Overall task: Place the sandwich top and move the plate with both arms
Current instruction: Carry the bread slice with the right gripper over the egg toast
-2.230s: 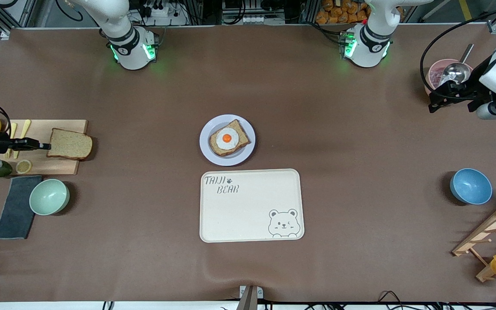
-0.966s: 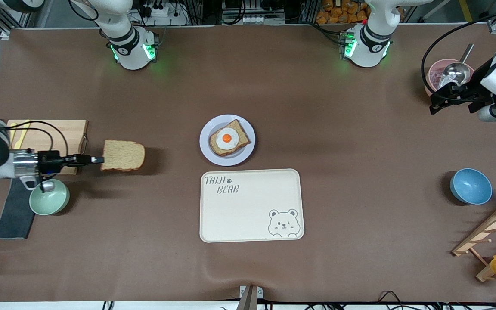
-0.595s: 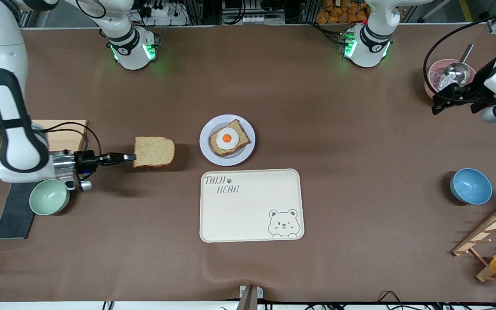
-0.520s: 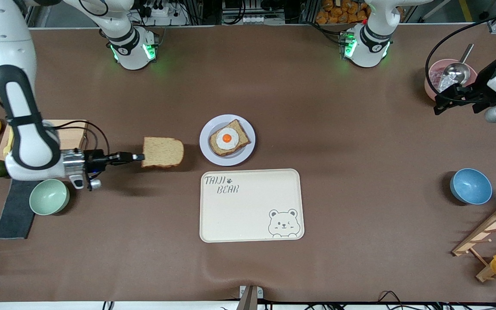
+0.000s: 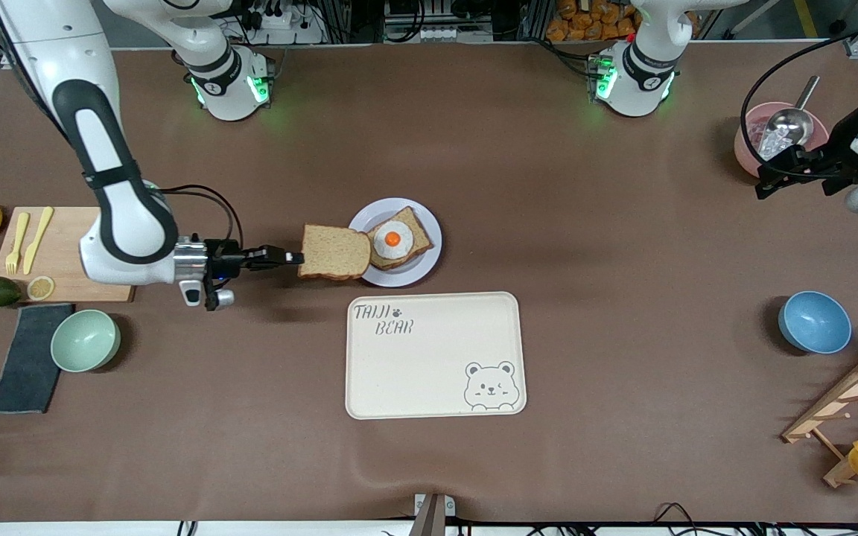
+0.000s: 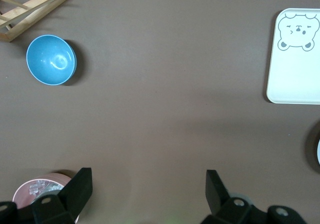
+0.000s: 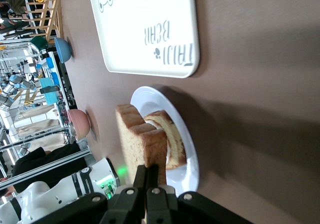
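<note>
The right gripper (image 5: pixel 291 258) was clamped on the crust edge of the sandwich top (image 5: pixel 335 253), holding the slice flat in the air over the rim of the plate (image 5: pixel 418 269) on the side toward the right arm's end of the worktop (image 5: pixel 623 357). The plate sat near the middle of the worktop and carried a darker slice with a fried egg (image 5: pixel 392 240) on it; in the right wrist view the held slice (image 7: pixel 136 139) stood just beside that egg slice (image 7: pixel 170 139), above the plate (image 7: pixel 186 169), and whether the two touched could not be told. The cream tray (image 5: pixel 435 354) (with a bear drawn in one corner) lay just nearer to the front camera than the plate. The left gripper (image 5: pixel 794 173) waited in the air over the worktop's edge at the left arm's end, beside a pink bowl (image 5: pixel 749 141) with a metal scoop (image 5: pixel 786 123), its fingers (image 6: pixel 80 189) spread wide and holding nothing.
</note>
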